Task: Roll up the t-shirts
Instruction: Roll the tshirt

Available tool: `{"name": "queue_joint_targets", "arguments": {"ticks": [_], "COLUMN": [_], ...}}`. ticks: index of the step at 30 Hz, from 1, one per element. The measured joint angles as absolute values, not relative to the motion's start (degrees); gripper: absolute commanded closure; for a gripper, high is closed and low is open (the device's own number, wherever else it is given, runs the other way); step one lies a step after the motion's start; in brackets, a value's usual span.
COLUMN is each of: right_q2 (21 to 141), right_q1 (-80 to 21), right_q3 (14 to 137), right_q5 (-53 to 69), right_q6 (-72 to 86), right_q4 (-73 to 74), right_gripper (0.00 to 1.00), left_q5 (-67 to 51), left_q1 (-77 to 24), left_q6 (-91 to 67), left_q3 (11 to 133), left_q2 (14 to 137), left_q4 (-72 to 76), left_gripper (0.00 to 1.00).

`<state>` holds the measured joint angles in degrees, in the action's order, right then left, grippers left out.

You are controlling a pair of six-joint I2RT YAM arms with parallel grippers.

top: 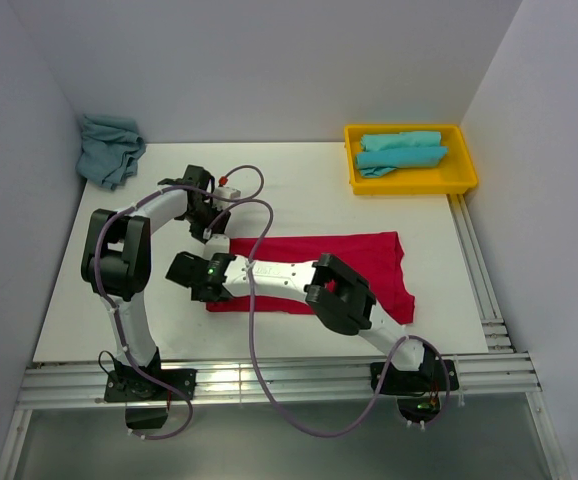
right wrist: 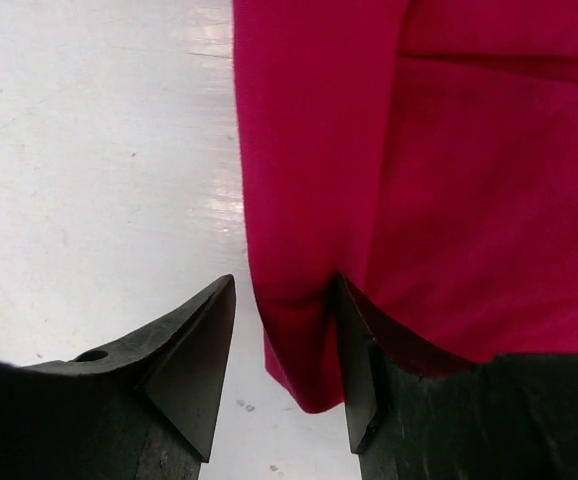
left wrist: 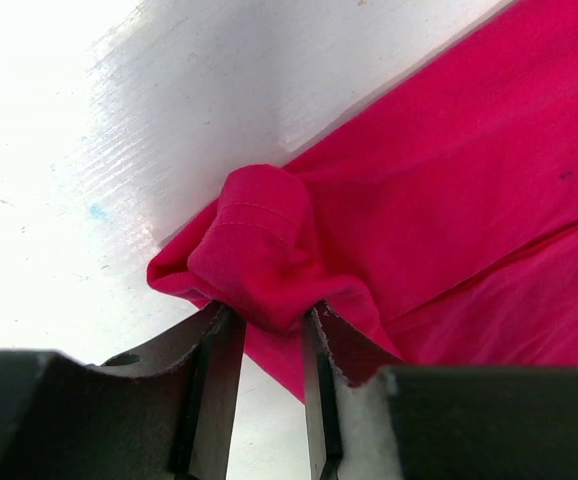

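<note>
Red t-shirt [top: 369, 262], seemingly glossy table [top: 299, 190], walls [top: 269, 60]

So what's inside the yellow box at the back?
Turquoise t-shirts, bundled up, lie in the yellow tray. How many there are, and the tray floor beneath them, cannot be seen.

Top camera overhead, far — wrist cameras close, down-facing; all share red t-shirt [top: 379, 255].

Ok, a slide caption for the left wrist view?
Left gripper opening at a bunched corner of the red t-shirt on the white table.
</note>
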<state>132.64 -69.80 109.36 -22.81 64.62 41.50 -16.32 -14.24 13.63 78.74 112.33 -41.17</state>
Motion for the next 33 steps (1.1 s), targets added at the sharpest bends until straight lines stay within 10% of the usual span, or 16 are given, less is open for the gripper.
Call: {"name": "queue_joint_targets", "arguments": {"ticks": [3,12,33], "right_q2": [133.8,132.7,115.3], "right_q1": [-69.8,-69.6,-63.1], "right_q3": [111.3,108.0,55.5], "right_q5": [-22.4,-21.9,-5.4], "right_q6": [64.6,65.1,81.7], "right_q4": [42.7,41.0,-27.4], "right_gripper": [0.49,0.94,1.0], "left_q5": [-16.2,-16.7,-38.9], "left_q1": [-14.3,-14.3,-1.2], "left_q6": [13.6,12.7,13.2], "left_q3": [78.7,78.8,83.7], "left_q2": [112.3,112.2,108.6], "left_q4": [-41.1,-41.3,-46.4], "left_gripper": [0.63,0.46,0.41]}}
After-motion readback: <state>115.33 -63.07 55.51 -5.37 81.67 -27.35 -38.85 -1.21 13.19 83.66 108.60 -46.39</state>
